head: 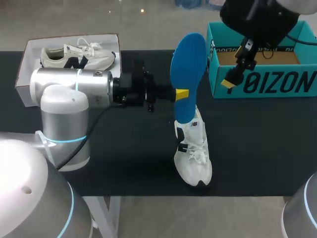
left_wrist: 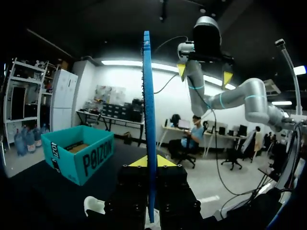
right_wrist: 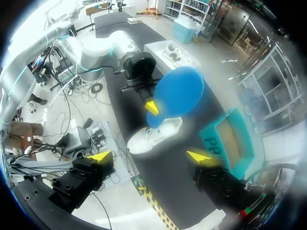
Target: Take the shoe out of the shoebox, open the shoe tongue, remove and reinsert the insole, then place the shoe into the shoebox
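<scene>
Tabletop [head: 257,144]: shoe [head: 194,158] out at 5 o'clock, insole [head: 188,69] pulled, clamped in your left gripper [head: 182,94]. Right gripper [right_wrist: 149,157] wide; reinserting and boxing remain.

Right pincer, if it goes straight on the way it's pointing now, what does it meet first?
Probably the white shoe, or the blue insole held just above it; both lie straight ahead, though depth is unclear.

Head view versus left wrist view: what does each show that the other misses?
Head view only: the spare shoe in the white tray, and the white shoe in full below the insole. Left wrist only: the insole edge-on, clamped in the left tool. Both: insole, teal shoebox, open right tool.
</scene>
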`<state>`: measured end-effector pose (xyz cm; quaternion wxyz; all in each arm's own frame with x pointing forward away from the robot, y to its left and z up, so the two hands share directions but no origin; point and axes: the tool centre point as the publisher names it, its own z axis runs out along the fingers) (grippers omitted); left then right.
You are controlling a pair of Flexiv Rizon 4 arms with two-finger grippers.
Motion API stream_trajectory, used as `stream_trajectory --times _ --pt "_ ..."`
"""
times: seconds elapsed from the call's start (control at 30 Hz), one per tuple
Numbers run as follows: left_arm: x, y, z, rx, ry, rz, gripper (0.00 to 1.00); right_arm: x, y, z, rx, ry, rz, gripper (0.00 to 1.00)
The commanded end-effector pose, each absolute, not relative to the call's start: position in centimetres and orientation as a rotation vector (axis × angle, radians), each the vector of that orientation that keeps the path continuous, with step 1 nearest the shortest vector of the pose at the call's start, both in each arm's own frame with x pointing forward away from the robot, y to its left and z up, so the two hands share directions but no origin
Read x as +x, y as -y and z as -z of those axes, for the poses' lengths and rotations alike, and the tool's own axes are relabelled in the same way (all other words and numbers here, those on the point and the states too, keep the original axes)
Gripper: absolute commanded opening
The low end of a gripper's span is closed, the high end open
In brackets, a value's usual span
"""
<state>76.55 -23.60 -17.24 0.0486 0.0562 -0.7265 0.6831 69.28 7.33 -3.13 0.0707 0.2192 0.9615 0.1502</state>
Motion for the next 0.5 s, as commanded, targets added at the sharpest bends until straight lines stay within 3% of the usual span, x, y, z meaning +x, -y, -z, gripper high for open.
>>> stream_trajectory --times 0.03,0.5 --pt "74.4 22.2 18.3 -0.312 2.380 -2.295 0.00 69.5 -7.5 3.1 0.661 -2.896 -0.446 1.00" --pt "74.0 20.4 19.1 -0.561 2.567 -2.387 0.00 69.5 -7.5 3.1 0.661 -2.896 -0.446 1.00"
